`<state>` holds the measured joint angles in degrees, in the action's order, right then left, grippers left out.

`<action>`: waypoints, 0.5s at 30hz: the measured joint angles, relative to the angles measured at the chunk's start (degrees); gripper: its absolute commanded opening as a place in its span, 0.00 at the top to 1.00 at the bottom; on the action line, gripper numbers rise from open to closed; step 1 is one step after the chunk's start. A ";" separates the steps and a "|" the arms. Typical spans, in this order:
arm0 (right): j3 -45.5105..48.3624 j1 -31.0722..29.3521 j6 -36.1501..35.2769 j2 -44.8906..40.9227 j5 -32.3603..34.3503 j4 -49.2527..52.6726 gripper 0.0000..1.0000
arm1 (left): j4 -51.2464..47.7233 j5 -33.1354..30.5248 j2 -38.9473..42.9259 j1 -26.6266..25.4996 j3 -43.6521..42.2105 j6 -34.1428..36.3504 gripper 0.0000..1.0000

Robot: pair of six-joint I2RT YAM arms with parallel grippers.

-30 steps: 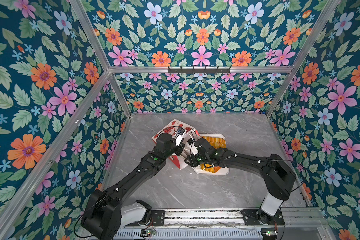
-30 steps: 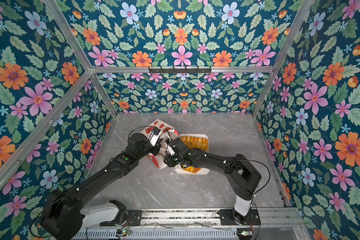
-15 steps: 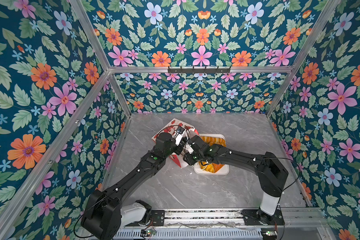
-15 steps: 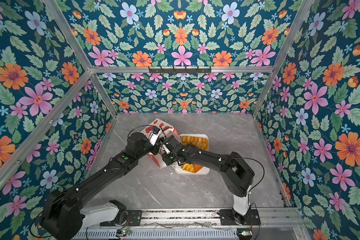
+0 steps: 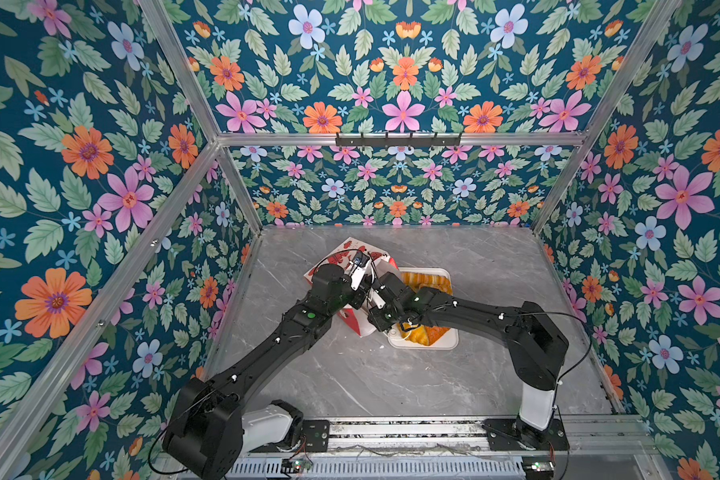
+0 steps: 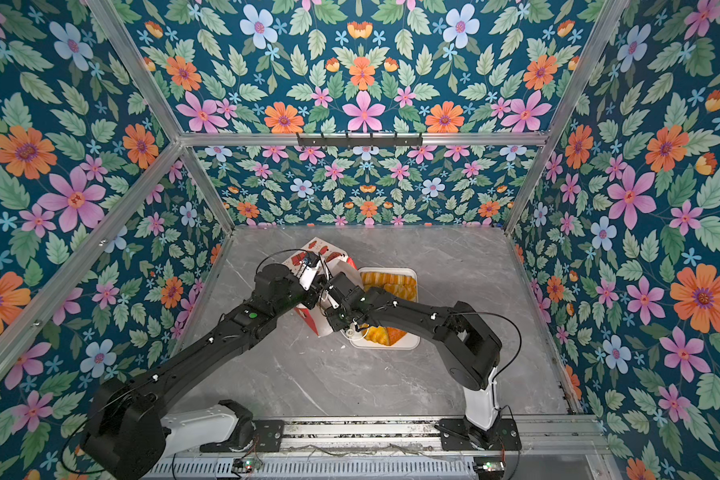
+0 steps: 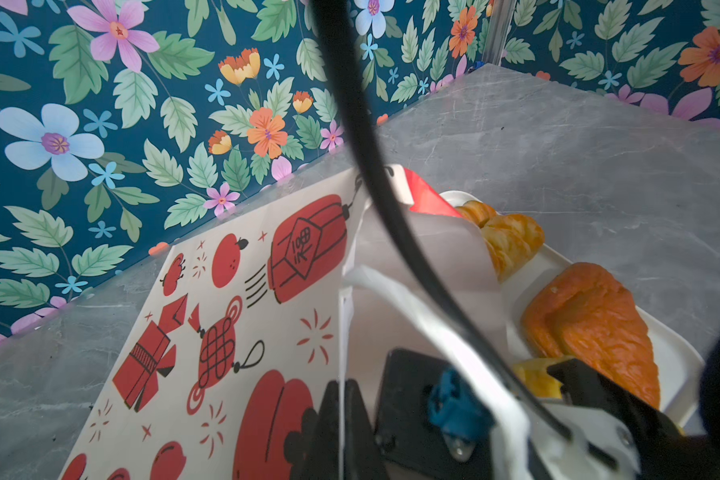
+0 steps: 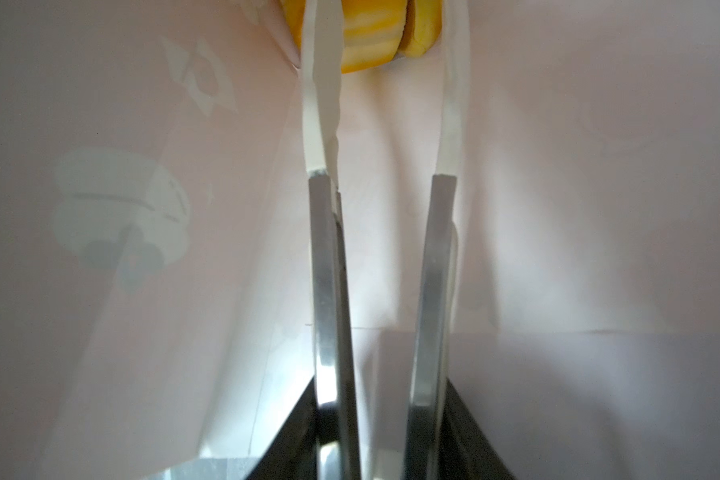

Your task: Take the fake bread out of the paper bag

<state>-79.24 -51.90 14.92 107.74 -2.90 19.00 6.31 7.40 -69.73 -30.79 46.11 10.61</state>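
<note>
White tray (image 5: 443, 344) on grey marble tabletop (image 5: 391, 382) — floral walls (image 5: 391, 83)

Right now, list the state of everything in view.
paper bag, lying on its side, mouth open
left gripper, shut on the bag's rim
right gripper, inside the bag, astride a yellow striped pastry, grip unclear
white tray, holding croissant and orange-brown triangle

Paper bag (image 5: 337, 254) left of tray (image 5: 447, 344), edges touching. Toy pastries (image 5: 427, 282) on tray. One toy bread piece (image 8: 371, 33) deep inside bag.
</note>
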 measured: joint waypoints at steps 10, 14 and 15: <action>4.50 0.07 1.25 -3.26 -0.42 -1.77 0.61 | -0.11 1.44 0.33 0.00 -0.55 -0.24 1.00; 6.16 0.13 1.44 -4.00 -0.39 -2.36 0.61 | -0.33 2.19 -0.13 0.52 -0.20 -1.31 1.00; 6.56 0.13 1.44 -4.24 -0.39 -2.45 0.61 | -0.39 2.67 -0.28 0.76 0.02 -1.44 1.00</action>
<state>-72.69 -51.77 16.36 103.50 -3.29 16.56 5.91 10.07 -70.02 -30.02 46.13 9.17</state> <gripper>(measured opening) 0.393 0.040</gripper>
